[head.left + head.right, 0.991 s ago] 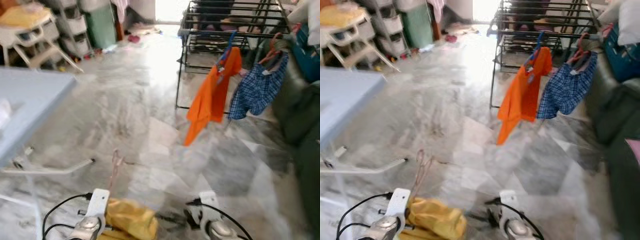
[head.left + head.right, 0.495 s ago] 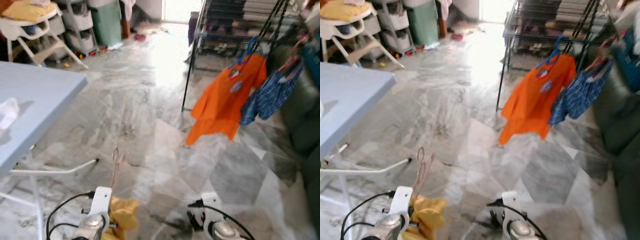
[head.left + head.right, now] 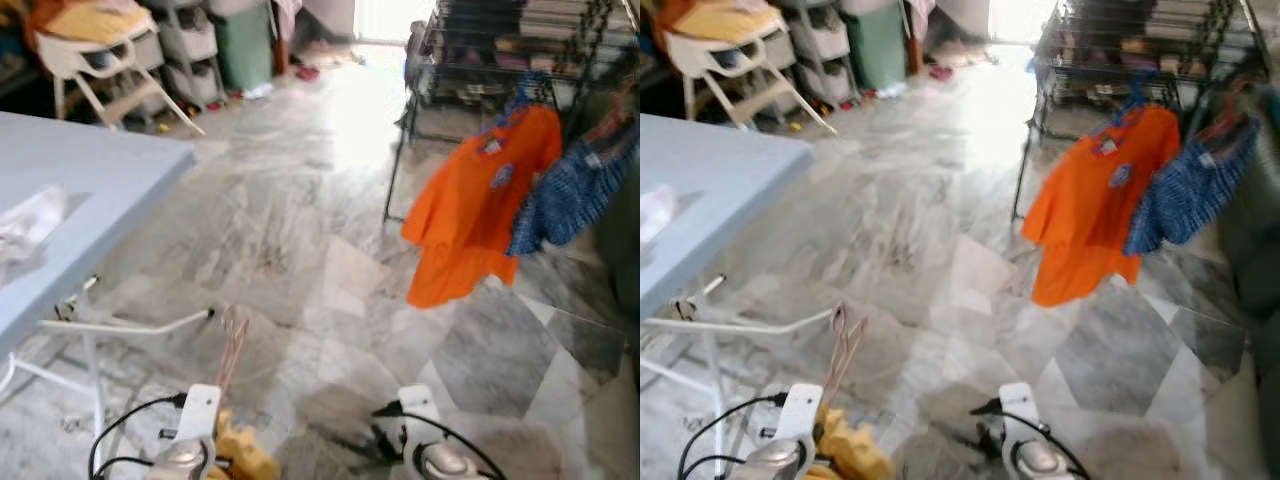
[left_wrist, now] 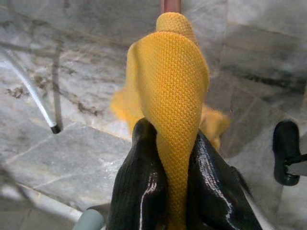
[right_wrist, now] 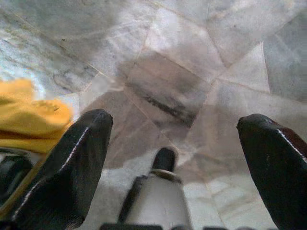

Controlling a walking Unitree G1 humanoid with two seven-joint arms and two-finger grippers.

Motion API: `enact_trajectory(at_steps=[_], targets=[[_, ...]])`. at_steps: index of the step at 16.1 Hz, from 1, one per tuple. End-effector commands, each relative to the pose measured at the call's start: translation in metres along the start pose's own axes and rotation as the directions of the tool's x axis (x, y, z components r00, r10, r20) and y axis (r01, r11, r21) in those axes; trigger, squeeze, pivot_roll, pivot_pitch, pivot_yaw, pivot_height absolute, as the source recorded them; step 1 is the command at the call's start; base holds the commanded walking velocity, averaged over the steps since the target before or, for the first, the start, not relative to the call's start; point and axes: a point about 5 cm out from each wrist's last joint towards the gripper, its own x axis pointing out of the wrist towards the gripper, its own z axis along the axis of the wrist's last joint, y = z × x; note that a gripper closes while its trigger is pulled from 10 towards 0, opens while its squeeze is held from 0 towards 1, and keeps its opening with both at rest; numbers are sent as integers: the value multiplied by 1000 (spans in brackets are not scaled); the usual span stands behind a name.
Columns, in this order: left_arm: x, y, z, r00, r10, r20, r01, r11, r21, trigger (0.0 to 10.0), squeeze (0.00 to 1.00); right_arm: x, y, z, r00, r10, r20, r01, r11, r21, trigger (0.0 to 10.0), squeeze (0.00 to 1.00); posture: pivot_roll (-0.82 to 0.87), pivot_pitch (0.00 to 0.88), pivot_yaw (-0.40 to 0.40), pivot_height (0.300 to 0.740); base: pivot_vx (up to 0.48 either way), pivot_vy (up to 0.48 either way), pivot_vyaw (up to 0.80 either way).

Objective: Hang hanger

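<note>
Hidden or unclear: the hanger (image 3: pixel 232 345) shows as a thin pinkish hook rising above the left wrist; its lower part is buried in the yellow garment (image 4: pixel 175 96), itself cut off by the bottom edge of the eye views.
Left gripper (image 4: pixel 175 187): low at the robot's left, its two black fingers pinched tight on a fold of the yellow garment, with the hanger's stem just beyond.
Right gripper (image 5: pixel 172 158): low at the robot's right, fingers spread wide over bare marble floor (image 3: pixel 300 210), holding nothing.
Drying rack (image 3: pixel 500 60): ahead on the right, blurred, carrying an orange shirt (image 3: pixel 475 205) and a blue checked garment (image 3: pixel 575 190).
Table (image 3: pixel 70 200): pale blue, on the left.
Since a second ago: the view has swung, so the rack sits further right and more of the table shows; less of the yellow garment is visible.
</note>
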Motion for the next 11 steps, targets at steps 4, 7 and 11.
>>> enact_trajectory(at_steps=[4,7,11], targets=[[1,0,9,1000,-2,29,2,1000,10,10000,0,0,-1,0,1000,-2,-5,2,1000,1,10000,0,-126,33,34,740,0,-75,350],[1,2,9,999,24,24,-24,1000,16,10000,0,0,-1,0,1000,-3,-9,3,1000,-1,10000,0,-123,25,33,740,0,0,0],[1,4,10,999,27,23,-27,1000,14,10000,0,0,-2,0,1000,-3,-9,3,1000,0,10000,0,-119,21,34,740,0,0,0]])
